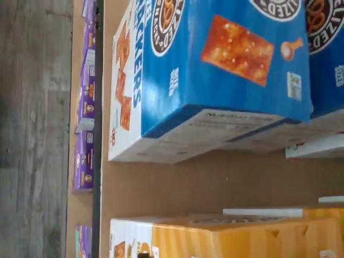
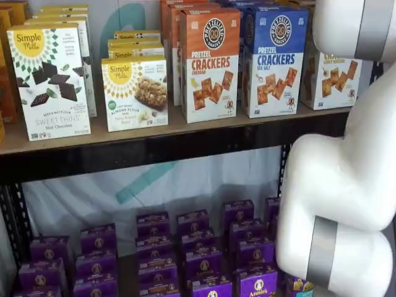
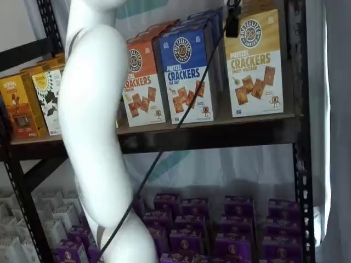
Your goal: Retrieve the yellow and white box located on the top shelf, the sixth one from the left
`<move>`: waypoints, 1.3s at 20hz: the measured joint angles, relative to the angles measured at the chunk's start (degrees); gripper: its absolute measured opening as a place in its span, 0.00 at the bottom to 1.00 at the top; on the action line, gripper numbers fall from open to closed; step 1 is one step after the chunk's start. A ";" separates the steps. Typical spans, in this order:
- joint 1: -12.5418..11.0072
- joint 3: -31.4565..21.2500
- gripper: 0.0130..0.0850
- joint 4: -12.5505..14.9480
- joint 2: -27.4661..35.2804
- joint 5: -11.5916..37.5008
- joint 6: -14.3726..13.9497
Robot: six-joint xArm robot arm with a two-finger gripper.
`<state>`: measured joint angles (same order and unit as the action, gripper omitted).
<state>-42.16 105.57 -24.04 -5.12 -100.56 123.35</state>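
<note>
Yellow and white box [image 3: 254,63] on top shelf [image 3: 219,134]

The top shelf [image 3: 219,125] carries the yellow and white box [image 3: 255,63], just beside a blue-and-white carton [image 3: 186,76], with an orange-and-white carton [image 3: 141,82] on that one's far side.

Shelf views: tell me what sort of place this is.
Probably a mock grocery aisle or store-like test rig. The top shelf holds rows of retail cartons several deep, among them the yellow and white box and a blue-and-white cracker carton; purple boxes fill the level below, and a white sheet hangs behind.
</note>
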 joint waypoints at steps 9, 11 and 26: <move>0.85 -1.27 1.00 1.53 -0.46 2.72 0.58; 1.04 -1.21 1.00 2.14 -0.26 2.92 0.73; 4.66 8.33 1.00 11.67 5.02 -5.59 -0.55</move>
<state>-37.51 113.90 -12.37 -0.09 -106.16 122.80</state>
